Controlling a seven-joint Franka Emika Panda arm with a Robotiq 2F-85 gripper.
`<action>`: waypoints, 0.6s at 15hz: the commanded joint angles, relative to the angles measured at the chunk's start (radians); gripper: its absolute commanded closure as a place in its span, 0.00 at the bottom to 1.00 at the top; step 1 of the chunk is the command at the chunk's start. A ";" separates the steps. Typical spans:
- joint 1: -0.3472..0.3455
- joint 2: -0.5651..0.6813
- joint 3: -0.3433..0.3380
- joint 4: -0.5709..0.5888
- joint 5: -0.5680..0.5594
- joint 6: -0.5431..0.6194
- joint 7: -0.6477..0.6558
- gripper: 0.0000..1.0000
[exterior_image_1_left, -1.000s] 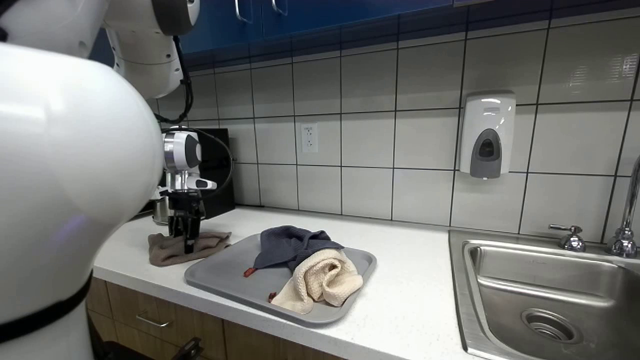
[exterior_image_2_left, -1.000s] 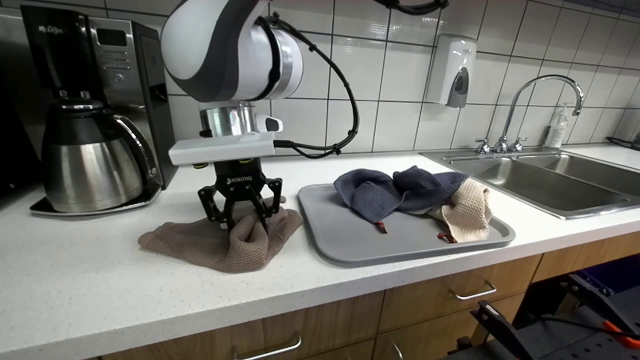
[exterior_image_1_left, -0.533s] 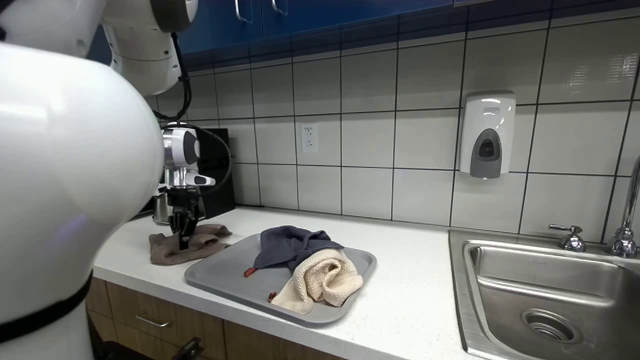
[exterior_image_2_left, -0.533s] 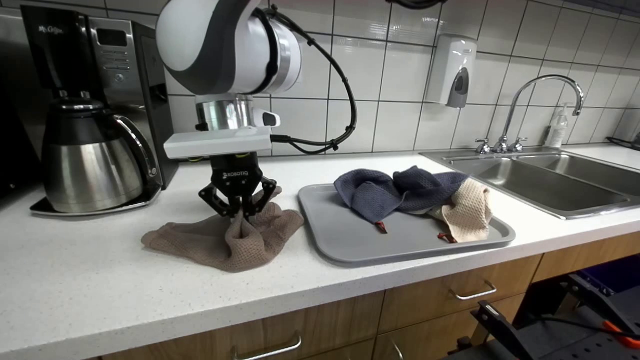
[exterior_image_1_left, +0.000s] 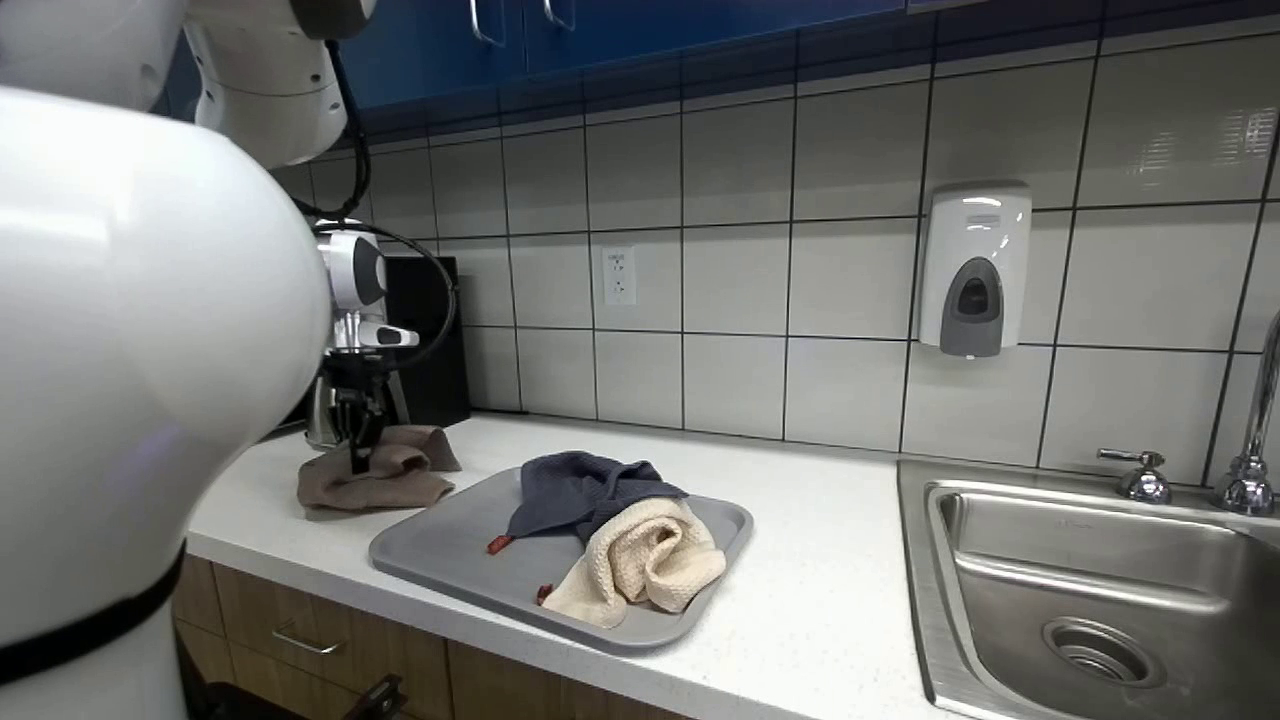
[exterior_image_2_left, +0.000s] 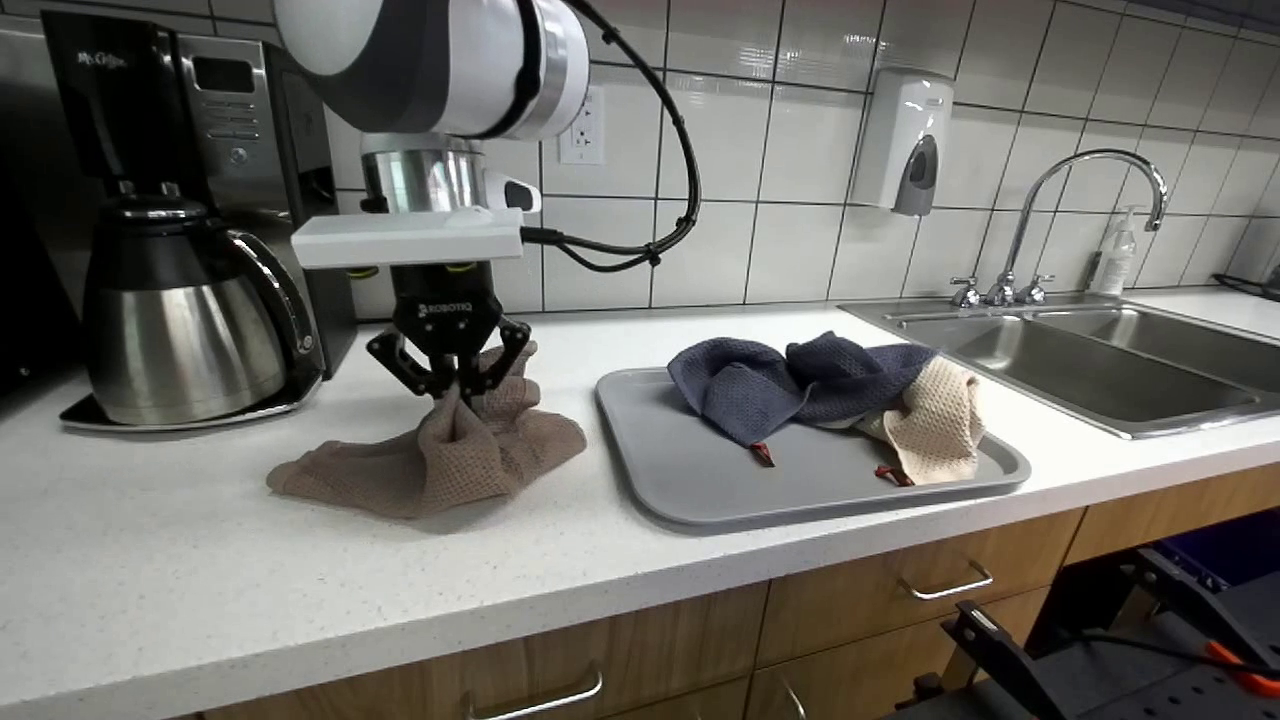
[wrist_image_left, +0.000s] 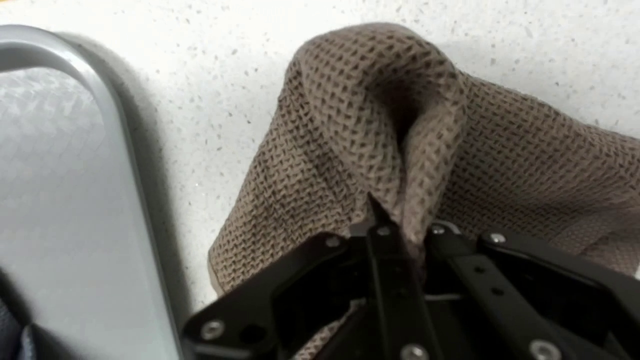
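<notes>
- Principal relation: the brown cloth (exterior_image_2_left: 490, 465) lies directly beneath my hand (exterior_image_2_left: 459, 386); its peak sits within my grasp and its body spreads out below.
- State of my hand: closed, fingers pointing down, gripping a gathered fold (wrist_image_left: 377, 150) of the cloth; in the wrist view this fold stands out between my fingertips as a narrow loop.
- Long axis: the cloth's longer spread runs along the table (exterior_image_2_left: 250, 580), one end toward the coffee carafe (exterior_image_2_left: 190, 345), the other toward the grey tray (exterior_image_2_left: 700, 490). My grip appears nearer the tray end.
- Lateral reference: the tray lies just beside the cloth, apart from it, a strip of table showing between.
- Lower edge: at or close above the table; I cannot tell whether all of it touches.
- On the tray: a dark blue cloth (exterior_image_2_left: 740, 390) and a cream cloth (exterior_image_2_left: 940, 420), both well apart from my hand.
</notes>
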 joint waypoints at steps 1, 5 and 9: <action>0.012 -0.060 -0.001 -0.024 -0.029 0.012 0.023 0.98; 0.014 -0.101 -0.008 -0.038 -0.050 0.021 0.035 0.98; 0.013 -0.146 -0.013 -0.064 -0.078 0.038 0.058 0.98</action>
